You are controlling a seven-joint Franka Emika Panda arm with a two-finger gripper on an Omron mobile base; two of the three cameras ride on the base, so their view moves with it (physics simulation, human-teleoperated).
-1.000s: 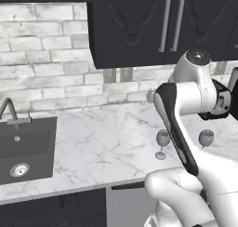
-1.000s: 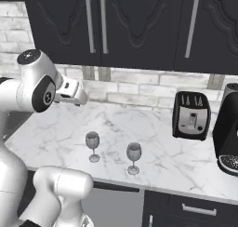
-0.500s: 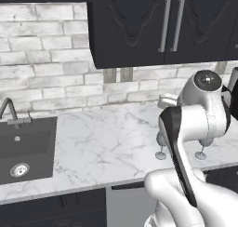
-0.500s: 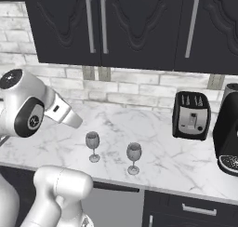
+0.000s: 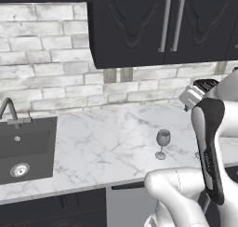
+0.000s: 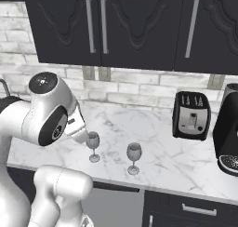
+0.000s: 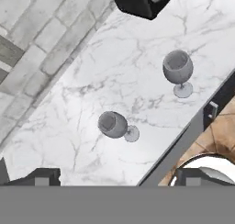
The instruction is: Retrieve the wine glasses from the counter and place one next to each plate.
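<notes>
1. While both wine glasses stand upright on the worktop [image 6: 186, 161] near its front edge, neither is held; the jaws are spread wide and empty, above and just to the left of the nearer glass [image 7: 113, 125], as the hand view looks down on it.
2. That nearer glass [image 6: 93, 143] sits just beside the wrist in the right base view, so a sideways brush from the arm could tip it over or push it toward the edge.
3. Because the second glass [image 6: 134, 153] stands near the first, though apart from it, a wide approach could clip it; a fall off the front edge would be likely from where it stands.
4. A thin stem and rounded bowl are offered as grip points; a closure set too high on the bowl could let the glass slip, and one set off-centre on the stem could tilt it.
5. Neither plate can be seen here, so the placing spot cannot be judged yet.
6. The toaster [image 6: 191, 115] stands well apart and poses little risk.
</notes>
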